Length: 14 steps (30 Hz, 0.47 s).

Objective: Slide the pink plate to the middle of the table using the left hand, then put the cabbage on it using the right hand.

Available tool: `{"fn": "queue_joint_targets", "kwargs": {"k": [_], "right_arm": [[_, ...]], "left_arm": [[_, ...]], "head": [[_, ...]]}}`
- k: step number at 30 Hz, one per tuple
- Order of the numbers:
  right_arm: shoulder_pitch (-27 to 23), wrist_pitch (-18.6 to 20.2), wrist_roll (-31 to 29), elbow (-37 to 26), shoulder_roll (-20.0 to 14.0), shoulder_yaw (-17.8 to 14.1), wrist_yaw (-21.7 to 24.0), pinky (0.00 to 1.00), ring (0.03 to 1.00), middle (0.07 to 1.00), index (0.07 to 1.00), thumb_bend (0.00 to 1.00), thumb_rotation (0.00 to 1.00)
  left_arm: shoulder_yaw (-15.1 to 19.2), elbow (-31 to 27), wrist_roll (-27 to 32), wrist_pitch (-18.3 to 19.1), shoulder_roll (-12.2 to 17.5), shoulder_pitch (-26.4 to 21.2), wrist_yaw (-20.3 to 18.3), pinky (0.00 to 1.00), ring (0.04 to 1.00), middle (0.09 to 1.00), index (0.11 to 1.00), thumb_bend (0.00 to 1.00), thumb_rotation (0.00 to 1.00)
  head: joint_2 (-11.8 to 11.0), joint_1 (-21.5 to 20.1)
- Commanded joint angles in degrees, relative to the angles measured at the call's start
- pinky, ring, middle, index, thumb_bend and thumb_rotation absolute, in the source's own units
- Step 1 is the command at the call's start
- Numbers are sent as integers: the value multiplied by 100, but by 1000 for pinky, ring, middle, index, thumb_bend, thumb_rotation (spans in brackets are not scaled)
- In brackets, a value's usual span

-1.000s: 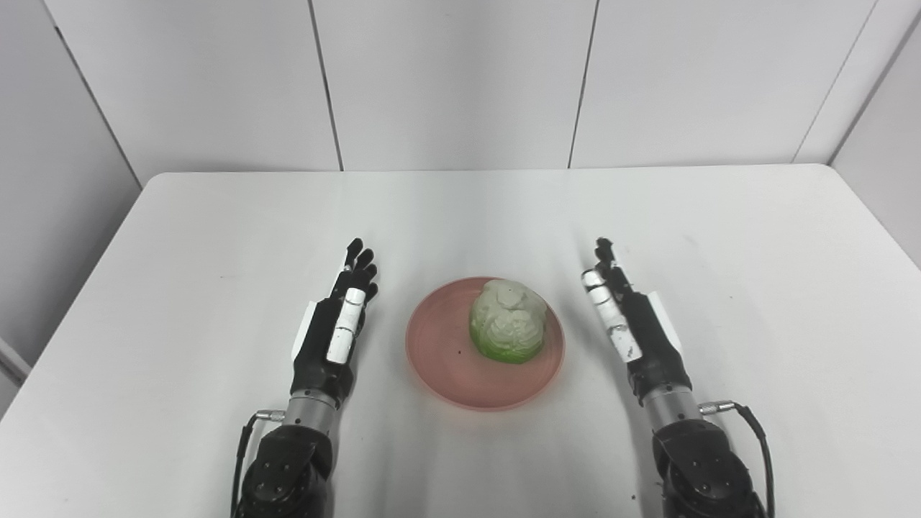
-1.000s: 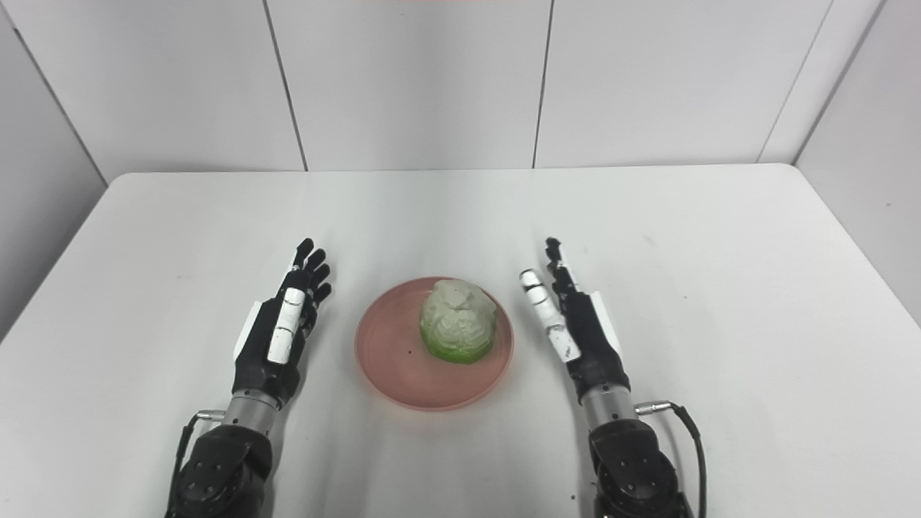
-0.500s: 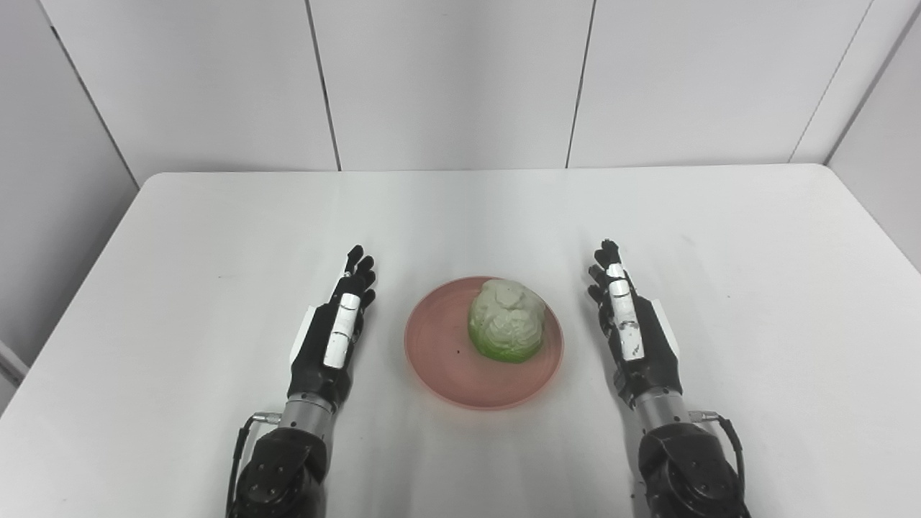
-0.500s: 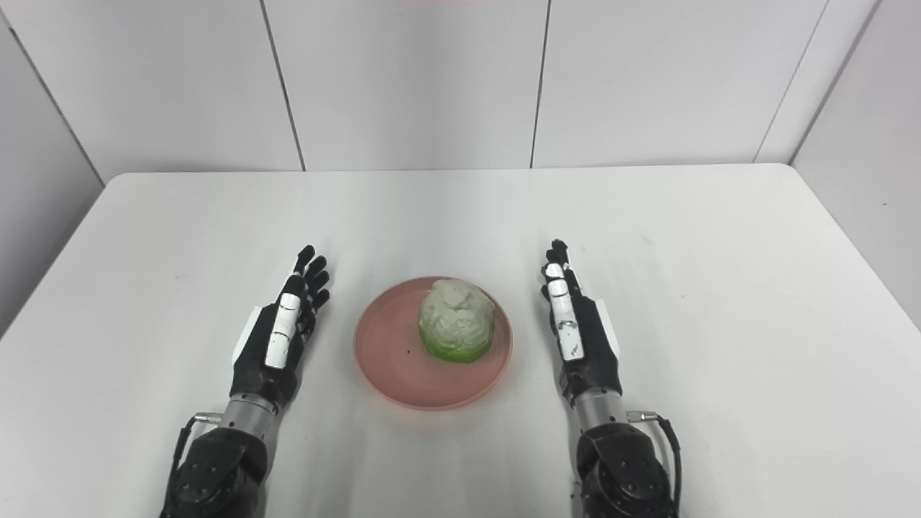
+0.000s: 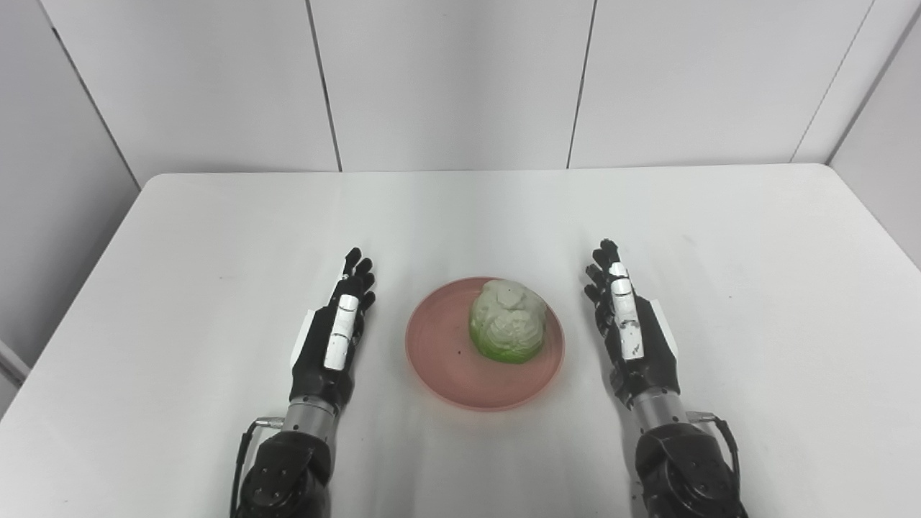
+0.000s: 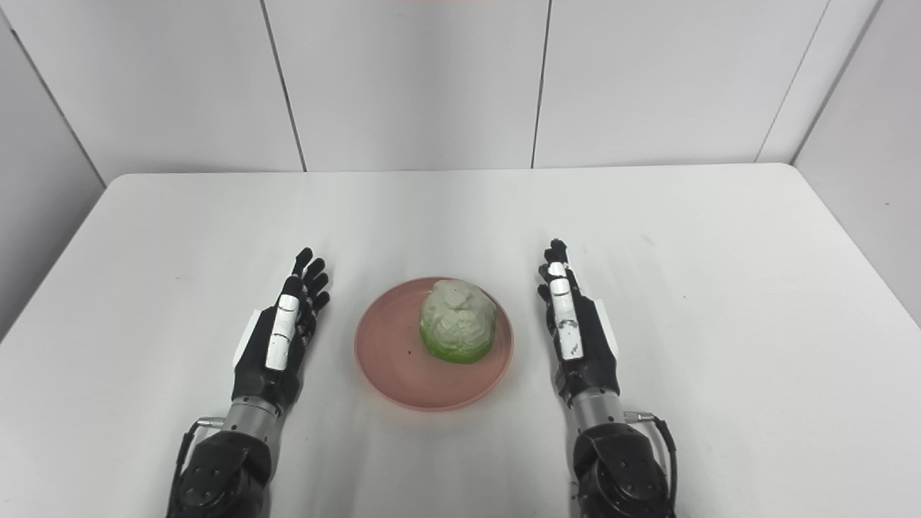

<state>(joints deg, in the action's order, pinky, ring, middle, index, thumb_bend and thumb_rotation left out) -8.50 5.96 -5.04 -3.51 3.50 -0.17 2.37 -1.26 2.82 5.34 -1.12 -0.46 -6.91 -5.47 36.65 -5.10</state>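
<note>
Check the pink plate (image 5: 446, 360) first: it sits on the white table (image 5: 216, 216) at the near centre, between the two arms, which is the position the task calls for. The cabbage (image 5: 506, 320) rests on the right half of the plate, pale top up and green base down, inside the rim. Off-centre seating is acceptable here, since the rim contains it.

Note the left hand (image 5: 332, 338): it lies just left of the plate, apart from the rim, fingers extended and spread, holding nothing. The right hand (image 5: 628, 324) lies just right of the plate in the same manner, fingers straight and empty, clear of the cabbage.

You can judge both steps complete. The hands flank the plate without contact, so neither can disturb the load.
</note>
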Motion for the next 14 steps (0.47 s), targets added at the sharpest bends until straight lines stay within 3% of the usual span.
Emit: {"fn": "queue_joint_targets", "kwargs": {"k": [1,5,10,14], "right_arm": [[-142,-406,18,-141,53,23,-24,1000,1000,1000,1000,686,1000],[-83,-527,129,-118,64,49,-98,1000,1000,1000,1000,676,1000],[-62,-643,160,-138,44,119,-67,1000,1000,1000,1000,638,988],[-63,-643,315,-210,-3,210,-88,1000,1000,1000,1000,593,987]], "left_arm": [[-24,-139,-38,-16,56,-210,-41,1000,1000,1000,1000,720,982],[-68,-218,-81,87,91,-172,-39,1000,1000,1000,1000,736,989],[46,-130,-202,-238,-63,-171,235,1000,1000,1000,1000,710,962],[-7,-79,-208,-265,-1,-201,144,1000,1000,1000,1000,746,969]], "head": [[-13,-6],[-11,1],[37,22],[32,4]]}}
